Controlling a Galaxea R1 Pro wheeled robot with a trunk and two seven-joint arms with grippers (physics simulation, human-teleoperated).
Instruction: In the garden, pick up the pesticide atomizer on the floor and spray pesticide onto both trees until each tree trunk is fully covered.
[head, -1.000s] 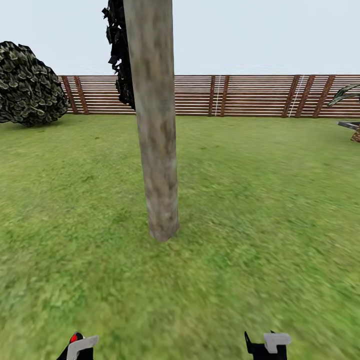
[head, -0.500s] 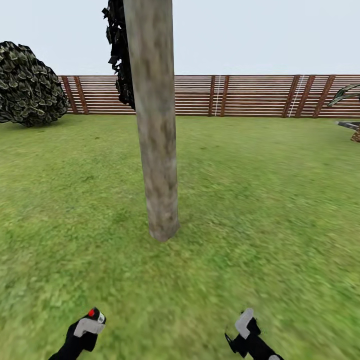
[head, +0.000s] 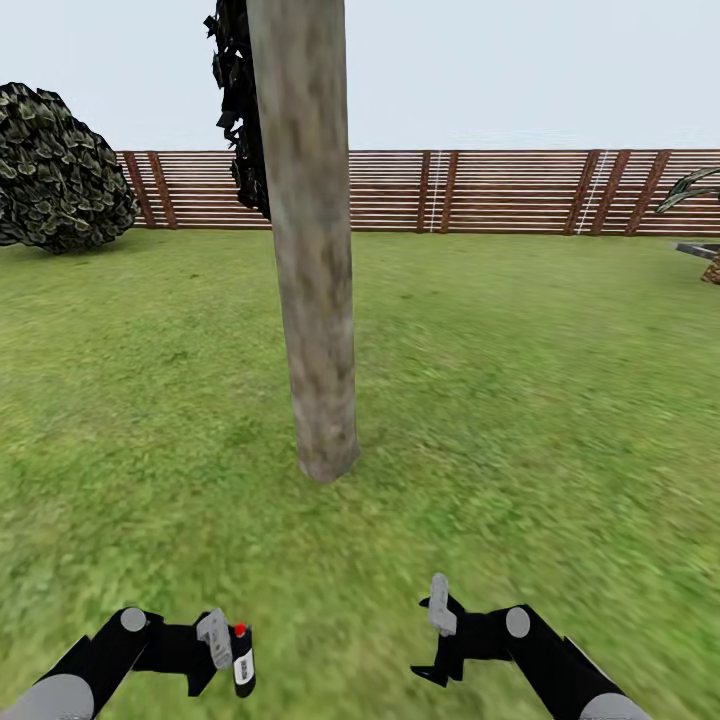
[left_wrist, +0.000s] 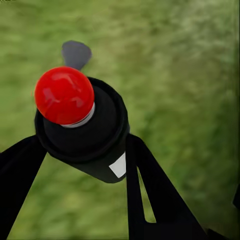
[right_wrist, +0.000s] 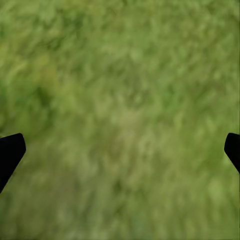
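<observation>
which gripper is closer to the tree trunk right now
Left, only slightly, as far as the head view tells. The left gripper, shut on the pesticide atomizer, sits low and left of the tree trunk. The right gripper, open, sits low and right.
</observation>
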